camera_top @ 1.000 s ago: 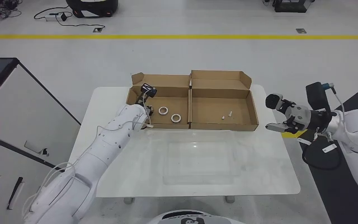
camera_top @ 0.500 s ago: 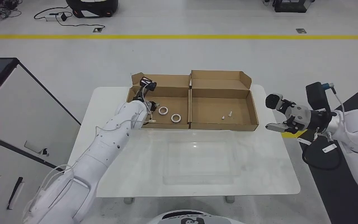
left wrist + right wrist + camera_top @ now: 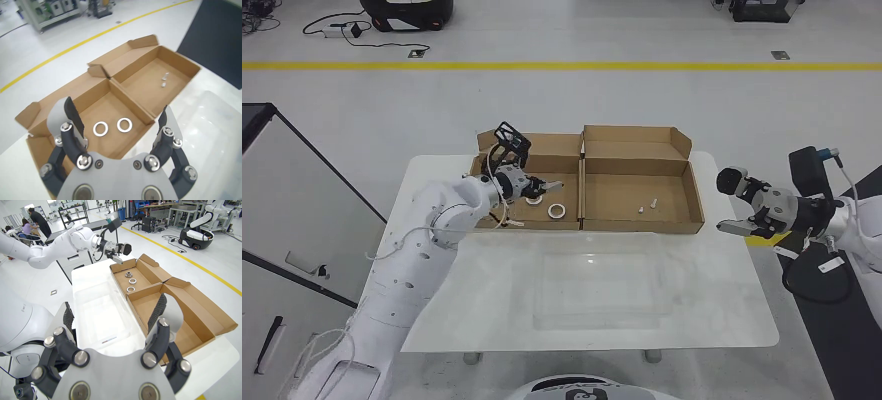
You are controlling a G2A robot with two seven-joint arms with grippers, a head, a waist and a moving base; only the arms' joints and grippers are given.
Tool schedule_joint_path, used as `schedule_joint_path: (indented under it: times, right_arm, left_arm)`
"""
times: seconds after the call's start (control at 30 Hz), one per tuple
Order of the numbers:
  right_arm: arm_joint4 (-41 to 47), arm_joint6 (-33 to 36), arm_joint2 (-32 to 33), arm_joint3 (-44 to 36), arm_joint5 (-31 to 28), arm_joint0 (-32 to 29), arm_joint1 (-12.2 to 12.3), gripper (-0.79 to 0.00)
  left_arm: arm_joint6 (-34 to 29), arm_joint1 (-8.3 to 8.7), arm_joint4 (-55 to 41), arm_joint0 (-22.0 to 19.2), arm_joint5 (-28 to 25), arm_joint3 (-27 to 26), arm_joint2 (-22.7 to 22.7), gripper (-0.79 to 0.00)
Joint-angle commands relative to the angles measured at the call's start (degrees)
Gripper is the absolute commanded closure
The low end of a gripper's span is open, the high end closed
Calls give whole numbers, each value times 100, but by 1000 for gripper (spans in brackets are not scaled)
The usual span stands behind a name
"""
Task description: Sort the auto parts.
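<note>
- My left tool [image 3: 116, 105] is wide open and holds nothing. It hangs in the air over the left cardboard box [image 3: 542, 146], not touching it.
- Below this tool, on the floor of the left box, two flat metal rings [image 3: 100, 129] [image 3: 124, 124] lie just beside each other, with a small gap between them.
- In the right wrist view I see a third part in the same box, a small metal bushing with a flange [image 3: 128, 274]. It stands in line with the two rings, at the end closest to the left tool.
- The right cardboard box [image 3: 634, 150] touches the left box, wall against wall. Inside it two small pale pins [image 3: 652, 200] [image 3: 640, 210] lie near each other, close to its middle.
- My right tool [image 3: 732, 204] is also open and empty. It is at the right edge of the desk [image 3: 722, 290], near the right box but apart from it.
- A clear plastic tub [image 3: 98, 313] stands on the desk in front of both boxes, on the robot's side. I see no part inside it.
</note>
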Motion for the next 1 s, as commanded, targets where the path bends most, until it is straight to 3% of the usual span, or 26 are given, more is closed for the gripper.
schedule_joint_path:
  times: [0.0, 0.27, 0.53, 0.97]
  right_arm:
    - [-1, 0, 0, 0, 0, 0, 0, -785]
    - [-1, 0, 0, 0, 0, 0, 0, -785]
    - [-1, 0, 0, 0, 0, 0, 0, -785]
    - [0, 0, 0, 0, 0, 0, 0, -784]
  left_arm:
    - [-162, 87, -382, 229, -616, -200, -343, -785]
    - [-903, 385, -2068, 1014, -2034, -897, -1360, -785]
    - [-1290, 643, -3391, 1702, -2534, -1308, -2336, -785]
    - [-1290, 643, -3390, 1702, -2534, -1308, -2336, -785]
